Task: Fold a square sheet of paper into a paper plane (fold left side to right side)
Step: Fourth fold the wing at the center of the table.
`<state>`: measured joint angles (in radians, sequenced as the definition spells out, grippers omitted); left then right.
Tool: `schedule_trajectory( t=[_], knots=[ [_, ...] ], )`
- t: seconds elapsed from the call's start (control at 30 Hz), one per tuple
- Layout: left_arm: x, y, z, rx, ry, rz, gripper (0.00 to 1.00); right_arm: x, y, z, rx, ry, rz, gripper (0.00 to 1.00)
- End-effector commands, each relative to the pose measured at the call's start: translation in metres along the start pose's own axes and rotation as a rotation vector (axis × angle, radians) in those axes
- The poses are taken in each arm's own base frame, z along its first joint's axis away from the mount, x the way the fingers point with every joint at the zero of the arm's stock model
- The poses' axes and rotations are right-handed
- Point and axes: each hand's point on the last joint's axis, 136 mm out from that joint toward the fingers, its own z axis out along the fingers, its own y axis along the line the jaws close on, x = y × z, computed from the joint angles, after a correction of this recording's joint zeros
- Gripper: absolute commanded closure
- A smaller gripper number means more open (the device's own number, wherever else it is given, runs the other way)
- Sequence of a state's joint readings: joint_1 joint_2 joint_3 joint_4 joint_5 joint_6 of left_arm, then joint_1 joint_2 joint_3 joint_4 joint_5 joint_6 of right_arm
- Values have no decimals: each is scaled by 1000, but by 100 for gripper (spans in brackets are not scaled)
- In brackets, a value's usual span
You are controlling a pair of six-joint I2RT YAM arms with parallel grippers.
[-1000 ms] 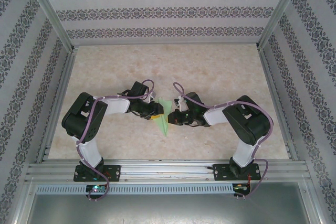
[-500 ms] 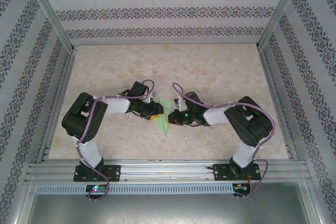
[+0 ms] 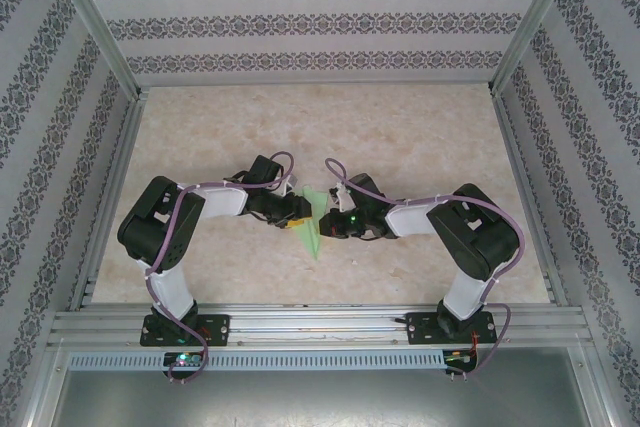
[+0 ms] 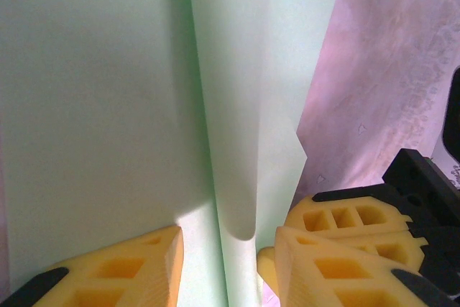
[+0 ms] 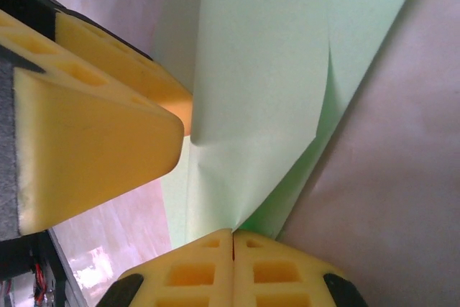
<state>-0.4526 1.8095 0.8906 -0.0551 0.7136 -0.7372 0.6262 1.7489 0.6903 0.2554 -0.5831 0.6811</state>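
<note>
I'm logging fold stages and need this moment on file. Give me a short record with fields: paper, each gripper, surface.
paper: light green, partly folded, tapering to a point toward the near edge, between the two grippers
left gripper: open, fingers either side of a raised fold
right gripper: shut, pinching the paper's edge
table: pale, marbled

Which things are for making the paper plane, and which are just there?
For the job:
- green paper, partly folded
- left gripper, jaws apart around a raised fold
- right gripper, pinched shut on the paper's edge

Just there:
- table
- patterned walls
- metal frame
</note>
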Motion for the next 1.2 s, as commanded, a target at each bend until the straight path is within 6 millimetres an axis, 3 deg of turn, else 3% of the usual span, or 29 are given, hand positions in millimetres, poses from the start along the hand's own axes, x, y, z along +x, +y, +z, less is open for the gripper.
schedule_trajectory(
  t=[0.0, 0.6, 0.87, 1.17],
  knots=[
    [12, 32, 8, -125, 27, -34, 61, -1, 4, 0, 12, -1, -25, 100],
    [12, 30, 6, -120, 21, -34, 60, 6, -12, 5, 97, 31, -10, 100],
    [8, 13, -3, -79, 4, -13, 54, 22, -35, 9, 185, 73, 42, 100],
    [4, -9, -17, -30, -26, 12, 49, 27, -46, 12, 223, 85, 69, 100]
  ],
)
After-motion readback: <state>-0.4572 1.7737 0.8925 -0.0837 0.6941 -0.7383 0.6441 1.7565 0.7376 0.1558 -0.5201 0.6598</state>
